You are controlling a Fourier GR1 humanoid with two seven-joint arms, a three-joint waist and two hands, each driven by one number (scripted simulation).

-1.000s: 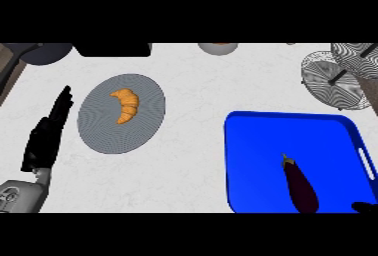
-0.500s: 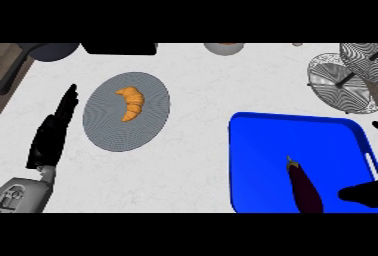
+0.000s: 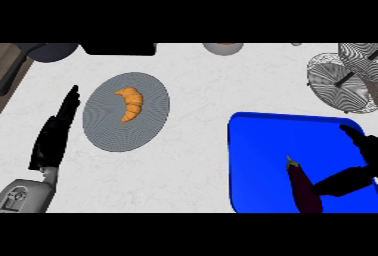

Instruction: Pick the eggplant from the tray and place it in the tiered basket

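Note:
A dark purple eggplant [image 3: 303, 187] lies lengthwise on the blue tray [image 3: 258, 150] at the lower right of the head view, its stem end pointing up. My right hand [image 3: 354, 170] comes in from the right edge over the tray, fingers spread, with the thumb reaching to the eggplant's right side. The hand is open and is not closed round the eggplant. The wire tiered basket [image 3: 343, 75] stands at the upper right, beyond the tray. My left hand [image 3: 53, 137] rests open on the counter at the left, fingers straight.
A grey plate [image 3: 111, 132] holding a croissant [image 3: 131, 102] sits left of centre. A grey bowl [image 3: 223, 48] and dark appliances [image 3: 118, 48] line the back edge. The counter's wooden edge shows at the upper left.
My right hand has moved in from the lower right edge, over the tray and up to the eggplant. The view has shifted slightly. The left hand has stayed put.

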